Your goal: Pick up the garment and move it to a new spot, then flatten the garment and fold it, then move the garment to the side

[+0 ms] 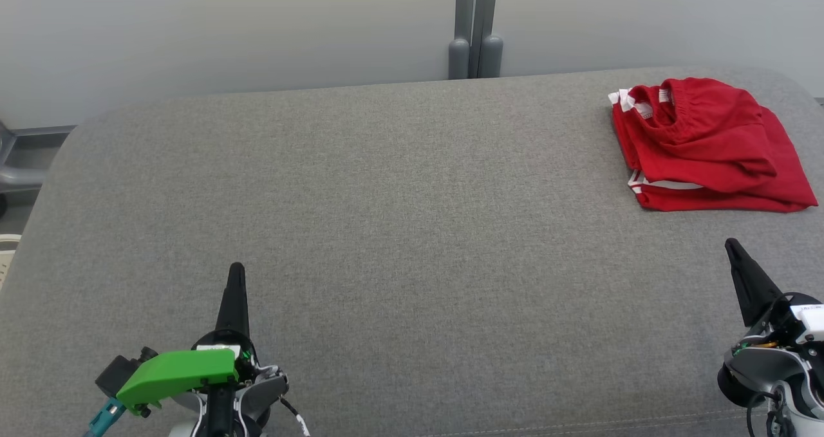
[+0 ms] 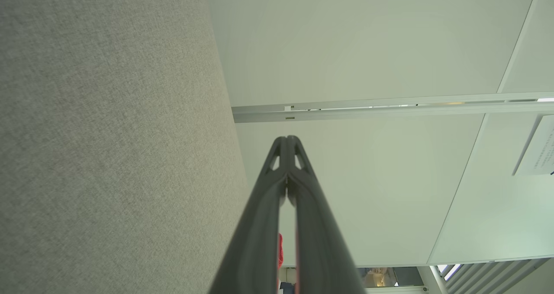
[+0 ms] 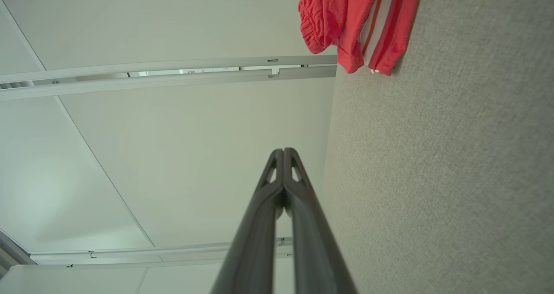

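As the red shorts (image 1: 705, 144) lie folded at the far right of the grey counter (image 1: 386, 231), our left gripper (image 1: 236, 269) and right gripper (image 1: 732, 246) have their fingers closed and empty. The cloth seems light and limp, so we would pinch the elastic waistband (image 1: 679, 101).

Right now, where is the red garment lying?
In the head view the red garment lies at the far right of the grey surface, ahead of the right tool and apart from it.
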{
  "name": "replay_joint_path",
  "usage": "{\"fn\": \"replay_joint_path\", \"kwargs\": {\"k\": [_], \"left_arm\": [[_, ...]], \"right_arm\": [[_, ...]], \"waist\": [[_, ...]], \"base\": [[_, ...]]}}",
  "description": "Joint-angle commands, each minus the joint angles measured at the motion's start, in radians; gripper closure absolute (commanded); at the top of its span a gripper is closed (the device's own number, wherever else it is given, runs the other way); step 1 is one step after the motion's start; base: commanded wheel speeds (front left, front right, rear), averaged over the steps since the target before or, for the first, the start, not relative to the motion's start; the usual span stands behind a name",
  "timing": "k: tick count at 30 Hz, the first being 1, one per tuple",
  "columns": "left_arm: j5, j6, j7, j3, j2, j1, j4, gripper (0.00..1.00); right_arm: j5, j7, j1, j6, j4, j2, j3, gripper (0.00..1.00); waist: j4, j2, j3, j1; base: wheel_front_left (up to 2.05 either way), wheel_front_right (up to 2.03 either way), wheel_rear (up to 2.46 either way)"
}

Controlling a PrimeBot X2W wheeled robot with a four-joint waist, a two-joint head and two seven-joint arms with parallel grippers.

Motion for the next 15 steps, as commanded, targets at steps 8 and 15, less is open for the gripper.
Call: {"fn": "replay_joint_path", "kwargs": {"k": [8, 15], "left_arm": [[-0.007, -0.005, 0.003, 0.000, 0.001, -0.014, 0.001, 1.00], [-0.007, -0.005, 0.002, 0.000, 0.001, -0.014, 0.001, 1.00]], "right_arm": [[-0.003, 0.004, -0.010, 0.000, 0.001, -0.001, -0.003, 1.00], [-0.003, 0.005, -0.010, 0.000, 0.001, -0.001, -0.003, 1.00]], "waist": [[0.000, 0.0000, 0.000, 0.0000], [0.000, 0.0000, 0.000, 0.0000]], "base": [[0.00, 0.00, 0.00], [0.00, 0.00, 0.00]]}}
